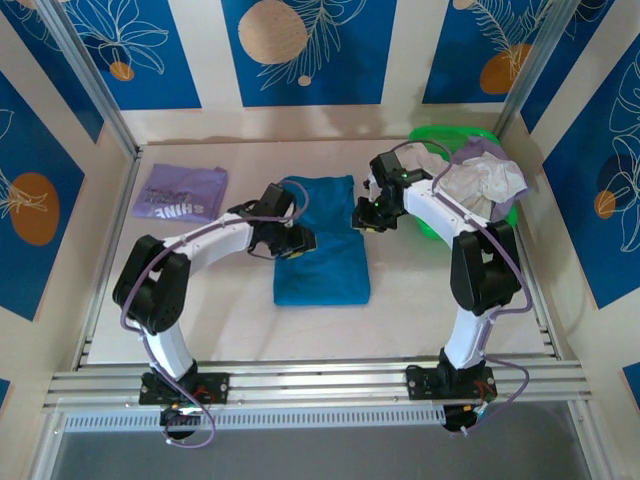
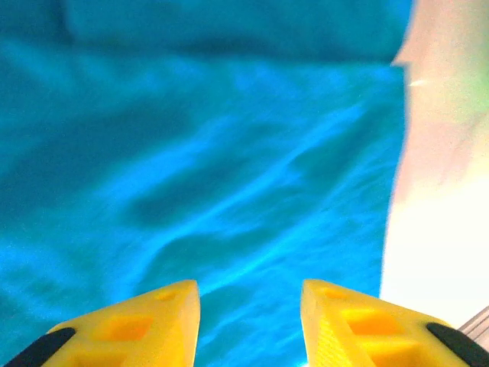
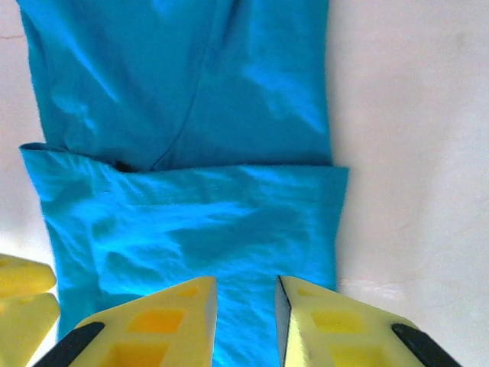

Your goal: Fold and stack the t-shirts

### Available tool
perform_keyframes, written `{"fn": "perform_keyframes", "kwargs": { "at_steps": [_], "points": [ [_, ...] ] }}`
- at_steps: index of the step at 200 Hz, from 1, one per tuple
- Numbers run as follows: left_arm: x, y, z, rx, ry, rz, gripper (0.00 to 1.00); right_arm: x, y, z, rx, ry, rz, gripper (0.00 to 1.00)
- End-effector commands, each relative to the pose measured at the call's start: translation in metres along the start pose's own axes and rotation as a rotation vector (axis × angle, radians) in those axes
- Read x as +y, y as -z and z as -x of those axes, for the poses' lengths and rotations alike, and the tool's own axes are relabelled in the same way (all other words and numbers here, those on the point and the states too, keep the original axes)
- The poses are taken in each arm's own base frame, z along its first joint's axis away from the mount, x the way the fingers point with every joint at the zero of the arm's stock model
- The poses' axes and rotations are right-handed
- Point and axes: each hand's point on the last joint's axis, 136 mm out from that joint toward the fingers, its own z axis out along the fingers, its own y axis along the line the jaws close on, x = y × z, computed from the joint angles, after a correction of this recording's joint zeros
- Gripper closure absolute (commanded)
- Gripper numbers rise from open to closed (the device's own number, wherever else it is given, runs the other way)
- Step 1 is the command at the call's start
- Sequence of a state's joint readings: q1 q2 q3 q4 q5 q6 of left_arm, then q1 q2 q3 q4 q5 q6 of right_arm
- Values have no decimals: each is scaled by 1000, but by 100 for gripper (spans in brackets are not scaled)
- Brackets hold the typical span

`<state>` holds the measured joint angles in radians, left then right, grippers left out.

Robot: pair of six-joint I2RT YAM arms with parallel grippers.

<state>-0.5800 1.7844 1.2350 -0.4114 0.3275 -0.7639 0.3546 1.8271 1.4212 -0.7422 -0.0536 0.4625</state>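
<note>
A teal-blue t-shirt (image 1: pixel 322 245) lies flat mid-table, with one end folded over itself into a long rectangle. My left gripper (image 1: pixel 300 242) hovers over its left side, open, with only teal cloth (image 2: pixel 229 168) under the gap between its yellow fingers (image 2: pixel 250 306). At the shirt's right edge my right gripper (image 1: pixel 365 215) is open too, its fingers (image 3: pixel 246 306) parted above the folded layer (image 3: pixel 191 229). A folded lavender t-shirt (image 1: pixel 180 192) with white lettering rests at the back left. White and lilac t-shirts (image 1: pixel 485 180) are heaped in the basket.
The green plastic basket (image 1: pixel 455 135) stands at the back right, behind the right arm. Bare table (image 1: pixel 430 290) lies to the right of the teal shirt, and the table's metal rail (image 1: pixel 320 380) runs along the near edge. The left gripper's yellow fingers (image 3: pixel 23 294) show at the lower left of the right wrist view.
</note>
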Motion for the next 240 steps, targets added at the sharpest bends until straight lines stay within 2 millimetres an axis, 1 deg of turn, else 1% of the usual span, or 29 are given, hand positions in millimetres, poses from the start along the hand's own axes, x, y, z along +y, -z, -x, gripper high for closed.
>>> {"fn": "perform_keyframes", "kwargs": {
  "at_steps": [1,16,40,47,61,72,79,88,107,118,128,140,155,163,177,186,199,217,240],
  "points": [
    [10,-18,7,21,4,52,60,7,-29,-17,74,-86,81,72],
    [15,-30,15,15,12,68,60,2,-44,-23,102,-116,88,72],
    [35,-46,22,18,45,104,60,-13,-63,-29,141,-140,51,72],
    [40,-49,23,23,59,105,60,-17,-65,-30,150,-144,37,72],
    [49,-49,25,28,76,114,60,-24,-63,-30,140,-134,6,72],
    [52,-46,28,25,83,110,60,-24,-58,-30,136,-119,3,72],
    [49,-43,29,24,82,97,59,-21,-52,-29,128,-106,7,72],
    [41,-37,31,21,71,74,59,-16,-46,-30,122,-88,14,72],
    [8,-17,31,14,21,11,59,-4,-32,-31,102,-69,40,71],
    [-5,-8,32,2,-9,8,58,4,-26,-29,87,-82,74,72],
    [-11,-5,36,-8,-12,-6,58,10,-25,-28,80,-102,107,71],
    [-12,-8,41,-21,-7,-8,58,18,-27,-24,81,-125,147,71],
    [-9,-21,46,-16,13,-10,59,27,-36,-20,101,-172,215,71],
    [-7,-30,48,-8,33,-22,59,29,-43,-19,113,-192,229,71],
    [0,-47,49,12,87,-53,59,26,-60,-19,146,-224,231,71],
    [9,-57,47,24,135,-70,59,24,-71,-20,169,-240,228,71],
    [17,-64,48,12,176,-85,59,20,-81,-21,186,-243,210,72],
    [25,-66,43,11,181,-70,59,13,-83,-23,184,-222,163,72],
    [37,-63,34,22,166,-17,59,7,-74,-27,181,-192,111,72]
  ]
}}
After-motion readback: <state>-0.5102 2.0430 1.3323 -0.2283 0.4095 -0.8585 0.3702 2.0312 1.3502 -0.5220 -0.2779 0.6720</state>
